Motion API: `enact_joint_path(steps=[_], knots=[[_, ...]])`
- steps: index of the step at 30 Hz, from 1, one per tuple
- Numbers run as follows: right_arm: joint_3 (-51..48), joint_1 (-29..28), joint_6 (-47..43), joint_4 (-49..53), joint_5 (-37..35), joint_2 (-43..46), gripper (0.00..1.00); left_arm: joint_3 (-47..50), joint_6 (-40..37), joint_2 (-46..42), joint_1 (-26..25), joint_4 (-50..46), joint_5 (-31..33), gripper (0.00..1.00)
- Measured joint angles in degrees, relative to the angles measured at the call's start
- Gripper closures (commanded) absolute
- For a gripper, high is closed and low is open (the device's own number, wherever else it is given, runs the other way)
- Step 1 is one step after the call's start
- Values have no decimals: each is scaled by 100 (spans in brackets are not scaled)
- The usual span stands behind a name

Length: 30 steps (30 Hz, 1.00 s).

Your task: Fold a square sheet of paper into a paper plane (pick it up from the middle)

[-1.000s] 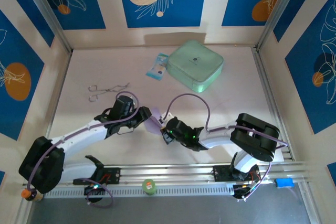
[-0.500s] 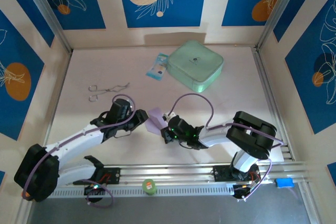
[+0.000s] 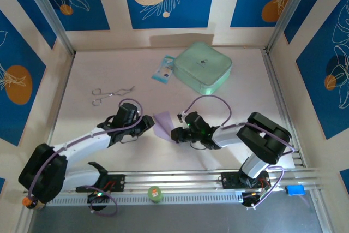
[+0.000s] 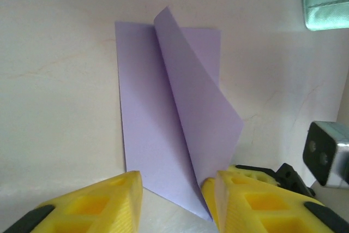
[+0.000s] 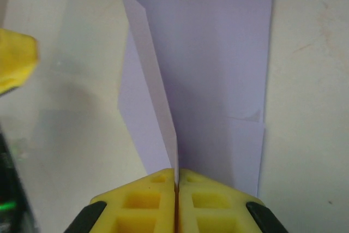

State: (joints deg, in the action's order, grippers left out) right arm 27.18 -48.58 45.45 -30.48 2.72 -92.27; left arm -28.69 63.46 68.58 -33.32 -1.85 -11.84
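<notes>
right gripper (image 5: 176, 177) low, clamped on the square sheet of paper (image 5: 218, 53), left gripper (image 4: 174, 192) agape opposite

I see the lavender sheet of paper (image 4: 163, 135) mid-table, creased lengthwise (one flap standing up), its edge pinched in my right claw (image 5: 175, 181).

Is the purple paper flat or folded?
Partly folded: a flap of the purple paper lifts off the table, pinched by the right hand.
</notes>
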Motion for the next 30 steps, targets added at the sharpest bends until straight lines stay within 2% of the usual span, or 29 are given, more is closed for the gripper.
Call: enact_joint_path(steps=[5,11,22,30], knots=[[0,229,330,-216,595,-39,91,-133,-79,420,-2,168,-219,71],[-26,350,629,-376,922,-216,91,-291,-94,846,-50,481,-448,76],[-203,372,1106,-973,1106,-546,91,-490,-92,1639,-232,892,-638,88],[-337,404,1294,-1220,1108,-546,91,-350,-72,1744,-323,999,-568,91]])
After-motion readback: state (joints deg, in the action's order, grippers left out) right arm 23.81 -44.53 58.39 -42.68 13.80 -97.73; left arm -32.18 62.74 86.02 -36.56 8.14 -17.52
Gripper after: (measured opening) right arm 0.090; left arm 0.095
